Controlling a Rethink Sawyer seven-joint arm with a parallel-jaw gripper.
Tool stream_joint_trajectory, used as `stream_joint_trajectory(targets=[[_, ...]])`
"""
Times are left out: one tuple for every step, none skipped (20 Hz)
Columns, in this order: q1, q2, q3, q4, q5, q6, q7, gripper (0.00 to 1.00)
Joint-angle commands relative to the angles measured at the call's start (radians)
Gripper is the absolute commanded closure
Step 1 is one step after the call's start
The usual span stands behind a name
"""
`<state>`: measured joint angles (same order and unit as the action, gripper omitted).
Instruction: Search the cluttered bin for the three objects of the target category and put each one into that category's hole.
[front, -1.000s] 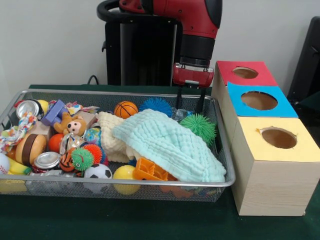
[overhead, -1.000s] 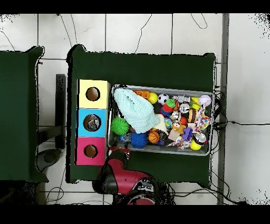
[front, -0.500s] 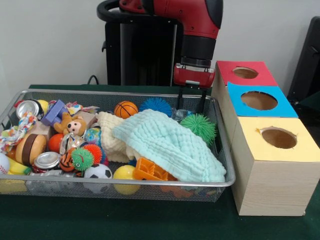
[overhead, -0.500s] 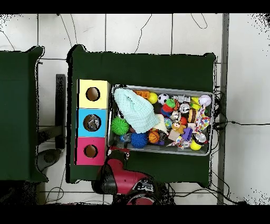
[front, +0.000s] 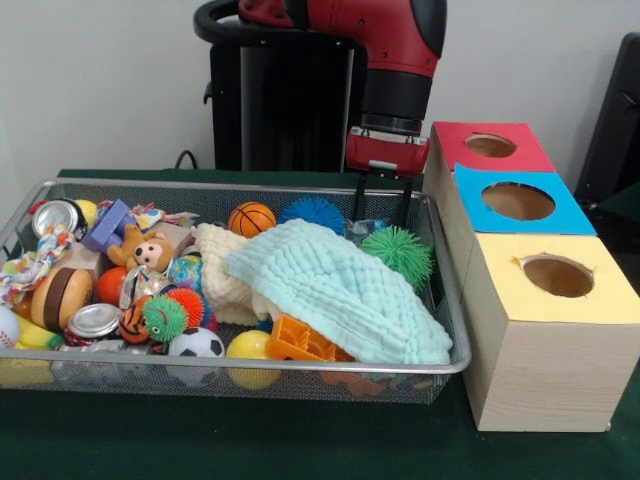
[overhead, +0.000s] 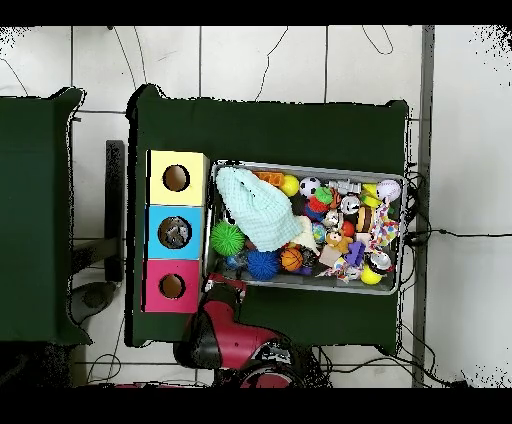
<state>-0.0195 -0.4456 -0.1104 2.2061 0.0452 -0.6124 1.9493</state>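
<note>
- Bin (front: 60, 187), left part: cans, a rope toy, a small bear (front: 145, 250), striped and spiky balls and a soccer ball (front: 196, 343) lay packed together, touching one another.
- Middle: a mint cloth (front: 335, 287) was draped over a cream cloth and an orange block (front: 300, 342), hiding whatever lay beneath it. A basketball (front: 251, 217) and a blue spiky ball (front: 312, 210) sat at the far wall.
- Right of middle: the gripper (front: 381, 218) hung inside the bin's far corner, its two fingers apart with nothing between them, straddling a small clear, bluish thing I could not identify. The green spiky ball (front: 400, 252) lay just beside it, touching the cloth.
- The target category was not shown, so which items were wanted could not be told; the spiky balls were one likely set.
- To do the pick well, I judged the fingers should descend straight, clear of the mesh wall and the cloth's edge, centre on one item only, and close gently, since soft spikes give.
- Right: the red (front: 490, 146), blue (front: 518, 201) and yellow (front: 557, 276) holes stood open beside the bin.
</note>
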Motion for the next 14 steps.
stream_joint_trajectory(targets=[[-0.006, 0.026, 0.065, -0.051, 0.083, -0.112, 0.306, 0.0], [-0.007, 0.031, 0.065, -0.054, 0.079, -0.115, 0.312, 0.0], [-0.01, 0.029, 0.063, -0.054, 0.074, -0.111, 0.316, 0.0], [-0.007, 0.026, 0.059, -0.053, 0.076, -0.109, 0.319, 0.0], [-0.004, 0.022, 0.055, -0.052, 0.078, -0.106, 0.321, 0.0], [-0.001, 0.016, 0.051, -0.052, 0.078, -0.099, 0.318, 0.0], [0.0, 0.011, 0.049, -0.051, 0.078, -0.092, 0.318, 0.0], [0.002, 0.009, 0.047, -0.05, 0.08, -0.089, 0.32, 0.0], [0.004, 0.007, 0.045, -0.05, 0.08, -0.091, 0.322, 0.0], [0.008, 0.009, 0.041, -0.049, 0.083, -0.095, 0.325, 0.0], [0.012, 0.009, 0.038, -0.047, 0.087, -0.097, 0.326, 0.0], [0.014, 0.01, 0.036, -0.046, 0.089, -0.097, 0.326, 0.0], [0.016, 0.01, 0.034, -0.046, 0.09, -0.096, 0.324, 0.0], [0.017, 0.01, 0.033, -0.046, 0.091, -0.097, 0.325, 0.0]])
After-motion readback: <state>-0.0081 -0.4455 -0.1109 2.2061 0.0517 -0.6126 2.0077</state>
